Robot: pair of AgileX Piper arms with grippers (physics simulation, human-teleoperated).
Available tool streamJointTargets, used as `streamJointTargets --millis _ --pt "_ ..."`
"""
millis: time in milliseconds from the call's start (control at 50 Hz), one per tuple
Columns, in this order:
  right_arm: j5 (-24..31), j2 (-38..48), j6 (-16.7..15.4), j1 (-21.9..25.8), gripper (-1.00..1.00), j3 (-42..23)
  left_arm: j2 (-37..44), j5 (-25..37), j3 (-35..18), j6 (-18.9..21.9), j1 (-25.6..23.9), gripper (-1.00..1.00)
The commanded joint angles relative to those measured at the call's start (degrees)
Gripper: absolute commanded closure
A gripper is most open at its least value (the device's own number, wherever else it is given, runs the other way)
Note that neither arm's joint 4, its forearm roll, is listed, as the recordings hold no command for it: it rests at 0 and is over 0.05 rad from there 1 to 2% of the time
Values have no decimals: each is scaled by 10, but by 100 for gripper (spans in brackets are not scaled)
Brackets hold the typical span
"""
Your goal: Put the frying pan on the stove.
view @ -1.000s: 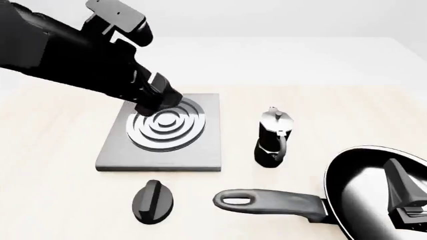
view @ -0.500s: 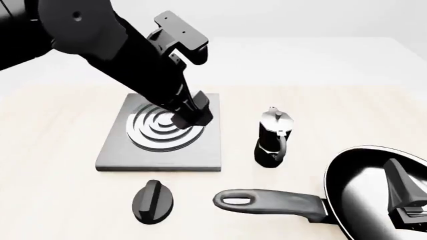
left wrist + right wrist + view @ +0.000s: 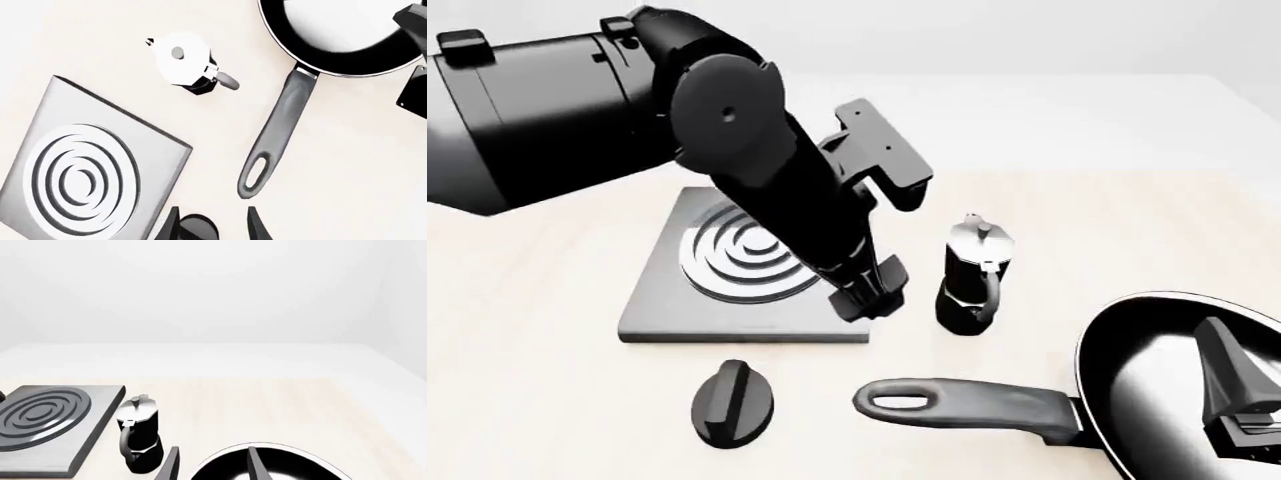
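frying pan (image 3: 1174, 385) lies right of the stove (image 3: 747, 265); open, empty left claw (image 3: 874, 290) hangs beside the moka pot (image 3: 972, 272).

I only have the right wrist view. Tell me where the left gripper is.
Observer: The left gripper hangs over the stove's near right corner, beside the moka pot. It is open and empty.
Operator: Give me the direction of the pan handle.
Observer: In the front view, the frying pan sits at the near right. Its handle runs left, and nothing grips the loop end.
Operator: Name anything near that loop.
Observer: A black oval knob lies left of the loop, in front of the stove and apart from both.
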Motion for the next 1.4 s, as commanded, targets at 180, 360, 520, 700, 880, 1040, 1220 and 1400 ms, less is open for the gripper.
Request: streamJointTargets --millis 180,360,520,700,880,1040,1220,1400 --pt "0 -1 0 0 -100 1 34 1 10 65 -41 -100" --pt "0 -1 0 0 -100 1 47 1 -5 73 -66 -100" --pt "0 0 0 0 -100 1 59 -7 -7 75 -79 -100" --pt "0 -1 0 0 -100 1 73 -11 -21 76 -87 -100" --pt "0 0 0 0 -100 1 88 -23 -25 75 -96 -100" --pt "0 0 0 0 -100 1 104 -34 -34 74 -107 -100" --pt "0 -1 0 0 -100 1 121 -65 -23 59 -124 -100" --pt "0 -1 0 0 -100 1 134 -86 -12 62 -119 -100"
